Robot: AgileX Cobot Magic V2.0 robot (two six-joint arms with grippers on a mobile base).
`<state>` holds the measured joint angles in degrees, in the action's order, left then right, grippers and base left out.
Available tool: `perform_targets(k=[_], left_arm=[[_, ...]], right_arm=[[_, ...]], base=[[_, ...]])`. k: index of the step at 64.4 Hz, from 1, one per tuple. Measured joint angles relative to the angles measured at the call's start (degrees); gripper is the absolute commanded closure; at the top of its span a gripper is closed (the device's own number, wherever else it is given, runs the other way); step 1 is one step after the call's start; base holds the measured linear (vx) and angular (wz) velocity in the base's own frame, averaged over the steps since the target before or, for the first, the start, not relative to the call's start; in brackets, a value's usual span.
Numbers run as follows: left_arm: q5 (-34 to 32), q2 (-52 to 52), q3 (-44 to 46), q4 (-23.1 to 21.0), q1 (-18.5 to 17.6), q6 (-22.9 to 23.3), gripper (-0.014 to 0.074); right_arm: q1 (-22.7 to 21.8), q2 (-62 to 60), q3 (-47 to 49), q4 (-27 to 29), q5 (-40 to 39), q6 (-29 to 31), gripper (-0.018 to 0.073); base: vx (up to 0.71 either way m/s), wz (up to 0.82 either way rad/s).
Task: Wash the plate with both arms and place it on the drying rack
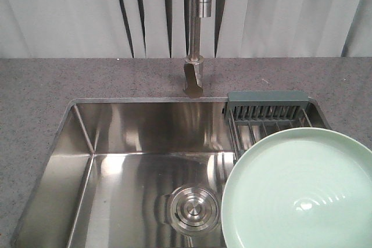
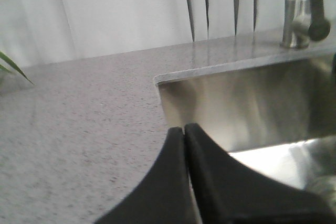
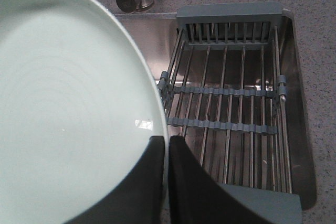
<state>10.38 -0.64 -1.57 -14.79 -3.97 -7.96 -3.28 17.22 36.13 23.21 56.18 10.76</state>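
Note:
The pale mint-green plate [image 1: 299, 193] fills the lower right of the front view, held up over the right part of the sink and hiding much of the drying rack [image 1: 264, 114]. In the right wrist view the plate [image 3: 68, 103] covers the left half, and my right gripper [image 3: 167, 142] is shut on its rim, one black finger on each face. The drying rack [image 3: 228, 108] of steel rods lies below and to the right of it. My left gripper [image 2: 185, 129] is shut with nothing in it, hovering over the counter beside the sink's left corner.
The steel sink basin [image 1: 116, 184] has a round drain [image 1: 192, 208] near its front. A steel faucet [image 1: 196, 39] rises behind it from the speckled grey counter [image 1: 35, 97]. A green leaf tip [image 2: 13, 66] shows at the left counter's edge.

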Motion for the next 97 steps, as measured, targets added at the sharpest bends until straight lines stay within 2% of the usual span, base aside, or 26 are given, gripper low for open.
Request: perform_targets(k=[12, 16, 29, 34, 43, 50, 56, 63, 67, 75, 91, 97], left_arm=[[-0.48, 0.0, 0.0, -16.37, -0.05, 13.87, 0.0603], [-0.48, 0.0, 0.0, -19.42, -0.05, 15.58, 0.0603], [-1.5, 0.0, 0.0, -21.76, -0.05, 17.68, 0.0603], [-2.15, 0.0, 0.0, -24.67, -0.05, 20.47, 0.0603], [-2.2, 0.0, 0.0, -33.4, -0.05, 25.8, 0.0603], [-2.2, 0.0, 1.13, -44.0, -0.05, 27.5, 0.0602], [-2.21, 0.0, 4.92, -49.15, -0.05, 24.28, 0.0599], [-2.52, 0.0, 12.13, -50.77, -0.05, 14.33, 0.0587], [-2.63, 0.0, 16.55, -51.05, -0.05, 6.29, 0.057], [-0.27, 3.02, 23.79, -51.19, -0.05, -3.5, 0.0511], [11.14, 22.52, 33.67, -51.19, -0.11, -10.63, 0.0256], [15.22, 31.42, 38.51, -51.64, -0.11, -15.54, 0.0183]], right_arm=[[0.0, 0.0, 0.0, 0.0, 0.0, 0.05, 0.0561], [0.0, 0.0, 0.0, 0.0, 0.0, 0.05, 0.0561], [0.0, 0.0, 0.0, 0.0, 0.0, 0.05, 0.0561], [0.0, 0.0, 0.0, 0.0, 0.0, 0.05, 0.0561], [0.0, 0.0, 0.0, 0.0, 0.0, 0.05, 0.0561], [0.0, 0.0, 0.0, 0.0, 0.0, 0.05, 0.0561], [0.0, 0.0, 0.0, 0.0, 0.0, 0.05, 0.0561], [0.0, 0.0, 0.0, 0.0, 0.0, 0.05, 0.0561], [0.0, 0.0, 0.0, 0.0, 0.0, 0.05, 0.0561], [0.0, 0.0, 0.0, 0.0, 0.0, 0.05, 0.0561], [0.0, 0.0, 0.0, 0.0, 0.0, 0.05, 0.0561], [0.0, 0.0, 0.0, 0.0, 0.0, 0.05, 0.0561]], base=[[0.0, 0.0], [0.0, 0.0], [0.0, 0.0], [0.0, 0.0], [0.0, 0.0], [0.0, 0.0], [0.0, 0.0], [0.0, 0.0], [0.0, 0.0], [0.0, 0.0], [0.0, 0.0], [0.0, 0.0]])
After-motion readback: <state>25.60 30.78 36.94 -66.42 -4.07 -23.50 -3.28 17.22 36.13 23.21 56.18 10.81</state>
